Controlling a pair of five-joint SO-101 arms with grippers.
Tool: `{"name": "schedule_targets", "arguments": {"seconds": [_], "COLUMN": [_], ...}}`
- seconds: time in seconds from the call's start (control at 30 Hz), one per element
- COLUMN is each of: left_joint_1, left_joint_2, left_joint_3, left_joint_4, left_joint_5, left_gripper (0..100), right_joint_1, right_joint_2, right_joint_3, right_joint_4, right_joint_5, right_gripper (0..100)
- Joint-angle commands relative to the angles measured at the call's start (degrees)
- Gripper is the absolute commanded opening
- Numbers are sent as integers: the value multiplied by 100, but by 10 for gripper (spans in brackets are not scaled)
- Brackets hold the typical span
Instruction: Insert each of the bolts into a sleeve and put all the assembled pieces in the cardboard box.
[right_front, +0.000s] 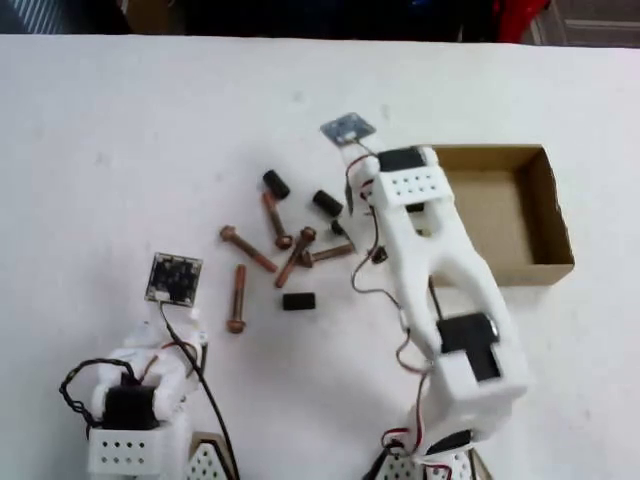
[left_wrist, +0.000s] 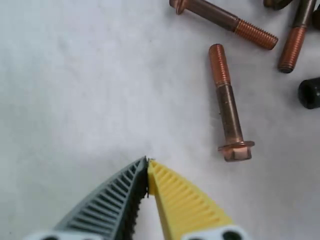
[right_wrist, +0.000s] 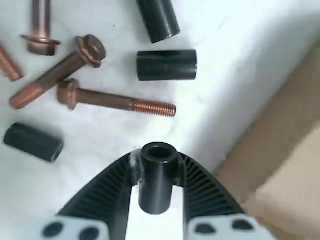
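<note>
My right gripper is shut on a black sleeve, held upright with its open bore showing, just off the cardboard box. In front of it lie a copper bolt and a loose sleeve. My left gripper is shut with nothing in it, low over bare table. A short way ahead of it lies a copper bolt. In the high view several bolts and three loose sleeves are scattered mid-table, left of the box.
The right arm stretches from the near edge up past the box's left side. The left arm sits at the near left corner. A small grey plate on the right wrist is its camera board. White table stretches wide at the far and left sides.
</note>
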Motion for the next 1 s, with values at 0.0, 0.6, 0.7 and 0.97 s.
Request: {"name": "schedule_targets", "arguments": {"seconds": [0.0,0.6,0.7,0.97], "left_joint_1": [-22,-22,-22,-22], "left_joint_2": [-57,-57,-57,-57], "left_joint_3": [-9,-9,-9,-9], "left_joint_4": [53,53,53,53], "left_joint_5": [0,0,0,0], "left_gripper": [24,24,24,24], "right_joint_1": [-66,-1077,-1182,-1174], "right_joint_2": [-1147,-5358,-6141,-7626], "right_joint_3": [-185,1310,1881,3684], "right_joint_4": [470,1754,1473,435], "right_joint_5": [53,44,44,88], "right_gripper": [16,16,16,16]}}
